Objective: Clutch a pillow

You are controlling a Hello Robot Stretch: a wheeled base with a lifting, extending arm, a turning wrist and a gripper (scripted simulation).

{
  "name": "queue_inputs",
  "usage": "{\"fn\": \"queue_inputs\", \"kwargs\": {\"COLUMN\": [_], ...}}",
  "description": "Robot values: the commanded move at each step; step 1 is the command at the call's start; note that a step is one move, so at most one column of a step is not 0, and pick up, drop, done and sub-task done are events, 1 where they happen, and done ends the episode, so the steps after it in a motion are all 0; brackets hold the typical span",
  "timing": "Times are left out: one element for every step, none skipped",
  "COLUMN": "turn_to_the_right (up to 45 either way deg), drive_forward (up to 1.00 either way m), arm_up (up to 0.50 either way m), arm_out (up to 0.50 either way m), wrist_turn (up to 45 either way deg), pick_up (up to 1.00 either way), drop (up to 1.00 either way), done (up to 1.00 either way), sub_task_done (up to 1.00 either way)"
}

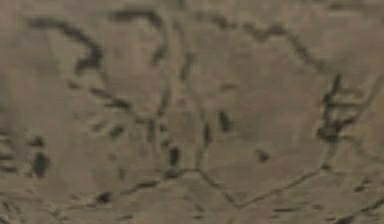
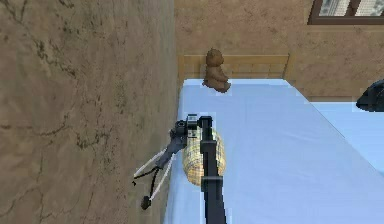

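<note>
Gripper [image 2: 145,186] by the pillow [image 2: 221,158], at the bed's wall side.
I cannot tell whether my fingers hold anything. The yellowish pillow lies on the blue bed [image 2: 285,150] beneath my arm, so I should centre on it, clear of the wall [image 2: 80,110].

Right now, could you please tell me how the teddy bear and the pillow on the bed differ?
The teddy bear is dark brown; the pillow is pale tan with a checked pattern. The teddy bear sits upright by the headboard; the pillow lies flat beside the wall. Both rest on the light blue bed.
</note>
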Motion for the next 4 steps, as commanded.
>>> {"fn": "queue_inputs", "kwargs": {"turn_to_the_right": [0.0, 0.0, 0.0, 0.0], "drive_forward": [0.0, 0.0, 0.0, 0.0], "arm_up": [0.0, 0.0, 0.0, 0.0], "arm_out": [0.0, 0.0, 0.0, 0.0], "wrist_turn": [45.0, 45.0, 45.0, 24.0], "pick_up": [0.0, 0.0, 0.0, 0.0], "drop": [0.0, 0.0, 0.0, 0.0], "done": [0.0, 0.0, 0.0, 0.0], "sub_task_done": [0.0, 0.0, 0.0, 0.0]}}
